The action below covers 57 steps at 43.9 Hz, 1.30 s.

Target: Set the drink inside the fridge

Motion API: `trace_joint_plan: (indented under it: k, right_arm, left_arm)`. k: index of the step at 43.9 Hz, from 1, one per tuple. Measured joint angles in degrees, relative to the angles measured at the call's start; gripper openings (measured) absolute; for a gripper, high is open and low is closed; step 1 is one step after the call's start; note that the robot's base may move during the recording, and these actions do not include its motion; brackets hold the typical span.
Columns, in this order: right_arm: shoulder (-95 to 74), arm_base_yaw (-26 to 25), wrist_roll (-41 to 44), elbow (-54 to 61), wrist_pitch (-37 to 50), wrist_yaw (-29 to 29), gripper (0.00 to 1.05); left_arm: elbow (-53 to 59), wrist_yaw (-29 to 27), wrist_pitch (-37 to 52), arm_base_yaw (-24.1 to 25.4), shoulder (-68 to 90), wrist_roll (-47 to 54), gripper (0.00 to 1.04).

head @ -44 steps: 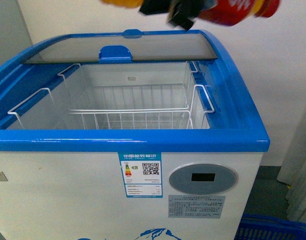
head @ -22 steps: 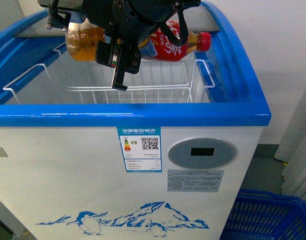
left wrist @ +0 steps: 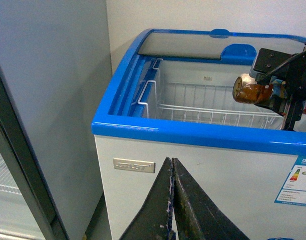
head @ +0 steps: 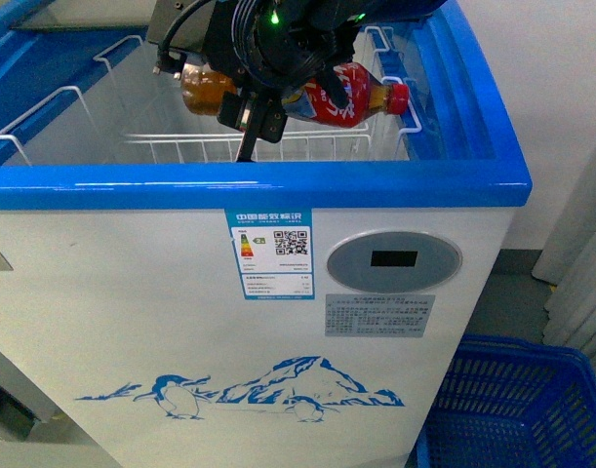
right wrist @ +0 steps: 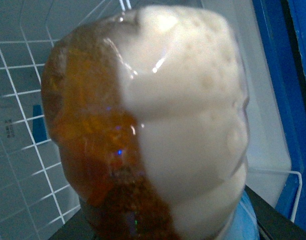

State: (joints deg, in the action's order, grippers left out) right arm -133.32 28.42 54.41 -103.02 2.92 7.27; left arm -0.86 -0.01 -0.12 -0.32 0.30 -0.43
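Observation:
The drink (head: pixel 337 93) lies on its side in my right gripper (head: pixel 268 102), which is shut on its middle. Its red cap points right and its brown base left. It hangs just above the open top of the fridge (head: pixel 278 185), over the white wire basket (head: pixel 210 148). In the left wrist view the drink (left wrist: pixel 250 90) and right gripper (left wrist: pixel 288 95) show above the fridge (left wrist: pixel 193 135) opening. The right wrist view is filled by the drink (right wrist: pixel 142 125), brown with foam, over basket wire. My left gripper (left wrist: pixel 172 161) is shut and empty, low in front of the fridge's white front wall.
The sliding glass lid (left wrist: pixel 193 45) is pushed to the far end. A grey glass-door cooler stands close on the fridge's left. A blue plastic crate (head: pixel 512 409) sits on the floor at the fridge's right. A white wall lies behind.
My right arm has come down with the drink, from above the fridge to the mouth of its opening. The front view has shifted and now shows more of the fridge's front.

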Motion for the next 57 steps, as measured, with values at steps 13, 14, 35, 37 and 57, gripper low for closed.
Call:
trace_joint_plan:
  k: [13, 14, 35, 37, 57]
  right_arm:
    - [-7.0, -0.2, 2.2, -7.2, 0.7, 8.3, 0.44]
    - [-7.8, -0.3, 2.0, -8.4, 0.6, 8.9, 0.44]
    - [-17.1, 2.1, -10.4, -19.9, -2.4, 6.6, 0.44]
    - [-17.8, 2.4, -11.0, -19.9, -2.8, 6.4, 0.44]
    - [-17.6, 1.8, -11.3, -13.6, -0.1, 7.2, 0.44]
  left_arm:
    - [0.0, 0.0, 0.0, 0.0, 0.0, 0.0, 0.03]
    - [0.0, 0.0, 0.0, 0.0, 0.0, 0.0, 0.03]
    - [0.0, 0.0, 0.0, 0.0, 0.0, 0.0, 0.03]
    - [0.0, 0.0, 0.0, 0.0, 0.0, 0.0, 0.03]
    - [0.0, 0.0, 0.0, 0.0, 0.0, 0.0, 0.03]
